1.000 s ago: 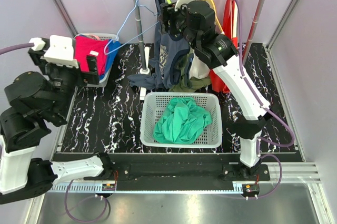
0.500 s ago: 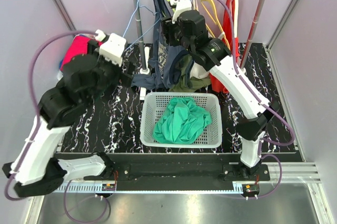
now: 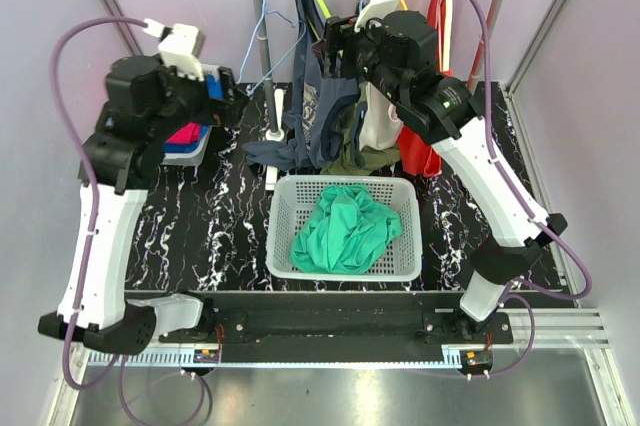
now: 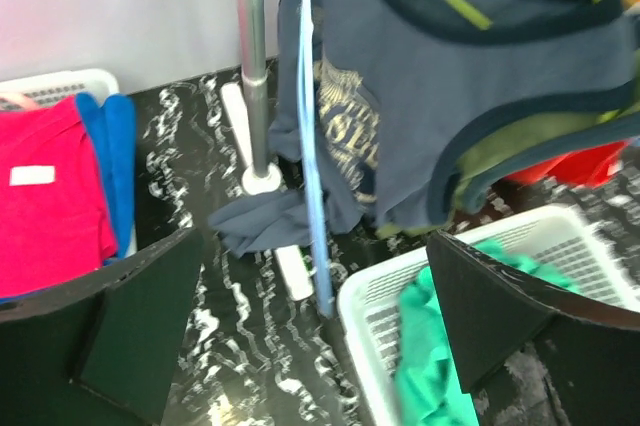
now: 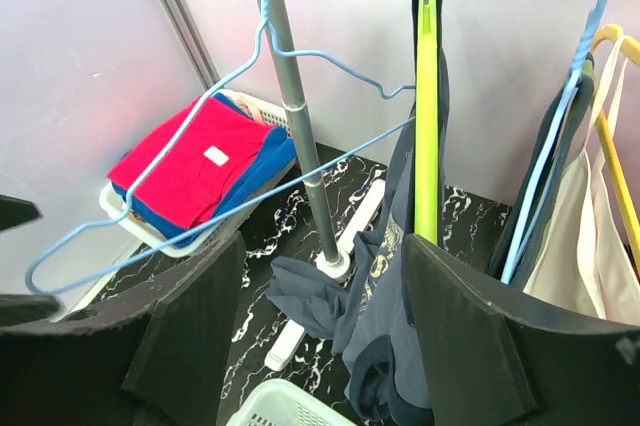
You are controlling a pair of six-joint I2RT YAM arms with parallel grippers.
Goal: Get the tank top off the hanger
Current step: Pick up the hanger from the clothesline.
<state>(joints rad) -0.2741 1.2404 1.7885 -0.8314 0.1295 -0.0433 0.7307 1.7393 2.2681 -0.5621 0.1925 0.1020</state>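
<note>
Green cloth (image 3: 345,229) in white basket (image 3: 283,236), pink shirt (image 4: 45,206) in side bin (image 4: 60,79), left hand (image 4: 312,251), right hand (image 5: 322,251) open

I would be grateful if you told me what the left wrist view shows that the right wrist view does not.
Only the left wrist view shows the green garment lying in the white basket. Only the right wrist view shows the cream garment on a yellow hanger. Both show the navy tank top, rail post and folded pink shirt.
</note>
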